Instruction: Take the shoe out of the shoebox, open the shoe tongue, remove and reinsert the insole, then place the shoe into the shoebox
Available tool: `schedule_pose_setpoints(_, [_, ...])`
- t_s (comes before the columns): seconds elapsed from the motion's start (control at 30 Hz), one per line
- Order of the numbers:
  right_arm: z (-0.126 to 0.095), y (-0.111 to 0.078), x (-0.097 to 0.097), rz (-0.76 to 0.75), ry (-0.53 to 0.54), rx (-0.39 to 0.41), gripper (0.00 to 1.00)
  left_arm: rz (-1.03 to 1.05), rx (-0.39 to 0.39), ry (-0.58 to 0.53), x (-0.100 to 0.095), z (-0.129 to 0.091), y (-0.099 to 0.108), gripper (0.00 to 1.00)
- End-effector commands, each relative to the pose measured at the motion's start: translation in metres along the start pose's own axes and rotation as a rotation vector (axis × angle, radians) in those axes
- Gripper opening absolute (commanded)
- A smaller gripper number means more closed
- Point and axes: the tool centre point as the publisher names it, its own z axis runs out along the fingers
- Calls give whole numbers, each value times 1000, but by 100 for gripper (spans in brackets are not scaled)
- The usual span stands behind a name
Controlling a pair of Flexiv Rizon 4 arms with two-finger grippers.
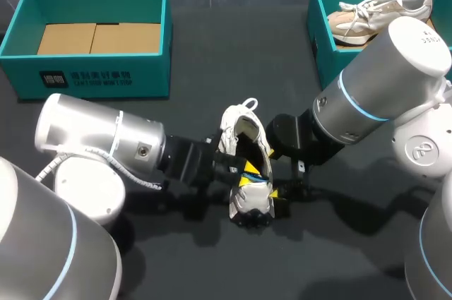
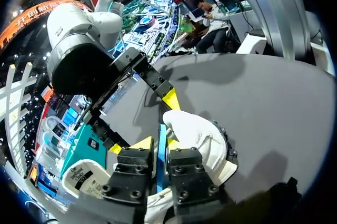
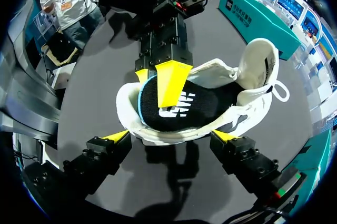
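A: Left gripper (image 2: pixel 159 145) pinched tight on the sneaker's (image 1: pixel 236 130) insole, on the table (image 1: pixel 212 81) — right gripper (image 3: pixel 171 137) spread wide, holding nothing.
B: Risky — tug the insole (image 3: pixel 210 100) and the unbraced sneaker could drag along.

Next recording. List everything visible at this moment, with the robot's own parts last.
left box: 1, teal, far left of the table
right box: 1, teal, far right of the table
cardboard: 1, brown, inside the left box
white shoe: 1, white, on the middle of the table, between the grippers
beige shoe: 1, beige and white, inside the right box
insole: 1, black, inside the white shoe
table: 1, dark grey, under everything
left gripper: 1, black with yellow tips, shut on the insole, one tip on each side of it
right gripper: 1, black with yellow tips, open, both tips at the right side of the white shoe
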Motion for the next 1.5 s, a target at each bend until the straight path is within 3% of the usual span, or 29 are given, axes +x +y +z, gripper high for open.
schedule_pose_setpoints(0.03, [1,0,1,-1,-2,-1,100,4,-21,2,2,12,5,0])
schedule_pose_setpoints(0.33, [1,0,1,-1,-2,-1,100,16,-65,-8,0,12,20,0])
schedule_pose_setpoints(0.5, [1,0,1,-1,-2,-1,100,-10,-36,-23,-5,2,11,1])
schedule_pose_setpoints(0.57, [1,0,1,-1,-2,-1,100,-10,-34,-27,-6,-1,7,27])
schedule_pose_setpoints(0.6, [1,0,1,-1,-2,-1,100,-11,-29,-33,-7,-3,6,33])
schedule_pose_setpoints(0.93, [-5,-5,2,9,-14,6,100,-3,-13,-21,-12,-17,-12,36])
schedule_pose_setpoints(1.5, [-51,-55,12,49,-6,46,100,19,-77,107,-9,-58,-7,35])
